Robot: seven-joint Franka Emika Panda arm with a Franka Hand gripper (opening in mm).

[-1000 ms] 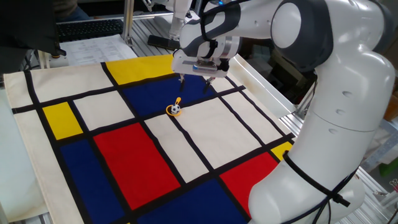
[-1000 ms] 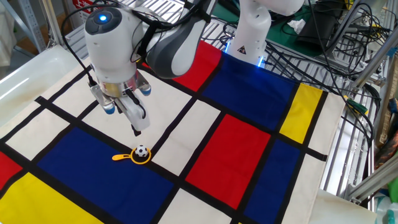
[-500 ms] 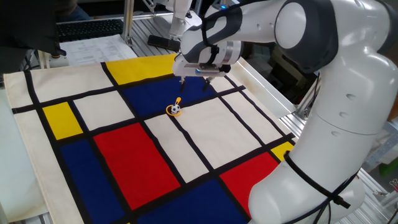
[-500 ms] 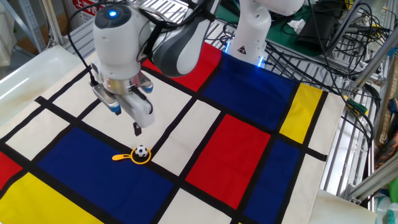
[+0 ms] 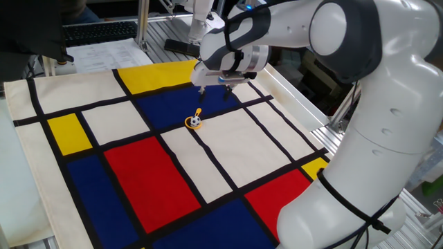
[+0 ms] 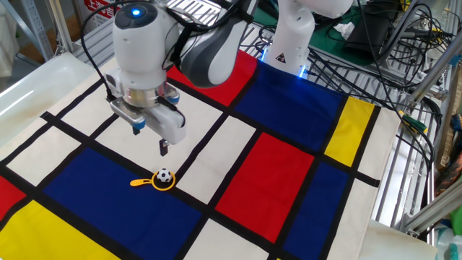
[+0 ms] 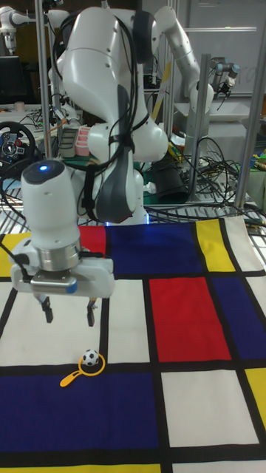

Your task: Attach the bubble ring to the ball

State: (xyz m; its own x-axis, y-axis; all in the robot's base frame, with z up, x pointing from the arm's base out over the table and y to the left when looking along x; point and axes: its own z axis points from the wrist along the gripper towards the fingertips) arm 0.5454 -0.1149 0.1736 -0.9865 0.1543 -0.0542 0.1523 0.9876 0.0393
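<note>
Hovering empty with jaws parted, the gripper (image 7: 68, 313) stands above and just behind the ball (image 7: 89, 358), which sits inside the bubble ring (image 7: 83, 369) on the cloth, handle trailing toward the camera-left in the tall view.

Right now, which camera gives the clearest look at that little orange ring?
The other fixed view: the bubble ring shows its whole loop and handle, encircling the ball. The tall fixed view shows it similarly, larger and blurrier. In one fixed view it is tiny, mostly visible around the ball.

One ball (image 6: 164, 175); one bubble ring (image 6: 152, 182) — both single.
</note>
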